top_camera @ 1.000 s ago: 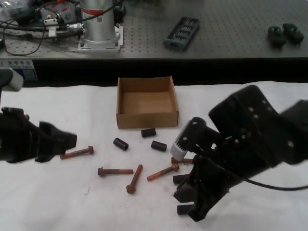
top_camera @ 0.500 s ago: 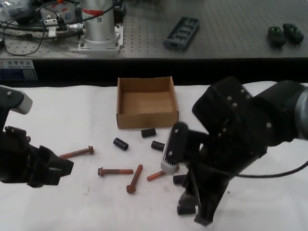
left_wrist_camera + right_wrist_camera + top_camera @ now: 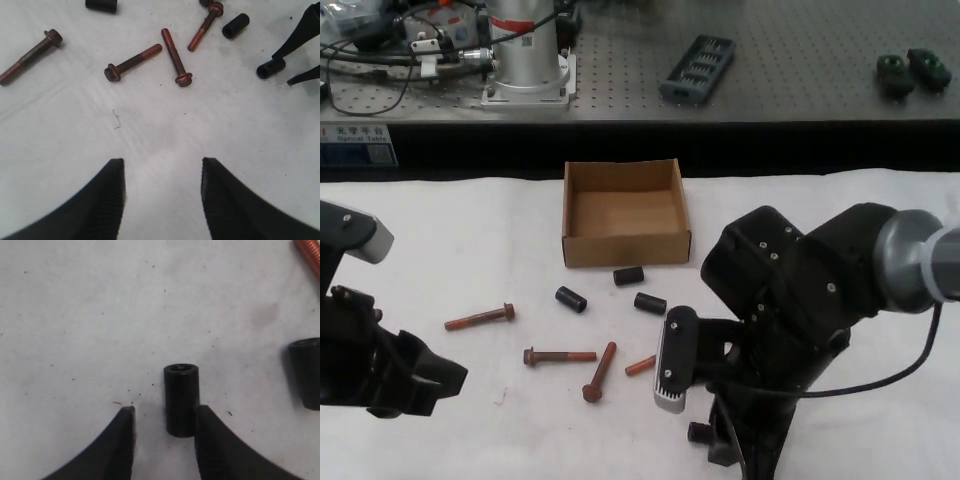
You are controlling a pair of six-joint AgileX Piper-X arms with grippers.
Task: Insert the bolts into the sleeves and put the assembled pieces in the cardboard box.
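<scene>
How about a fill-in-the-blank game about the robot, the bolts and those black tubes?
1. The right gripper has a black ____ lying between its open fingers.
2. The left gripper is ____ and holds nothing.
3. The bolts lie loose on a ____ cloth.

Missing words: sleeve; open; white.

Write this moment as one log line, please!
right hand: open, straddling black sleeve | left hand: open, above cloth | bolts: loose on cloth | cardboard box: empty
</scene>
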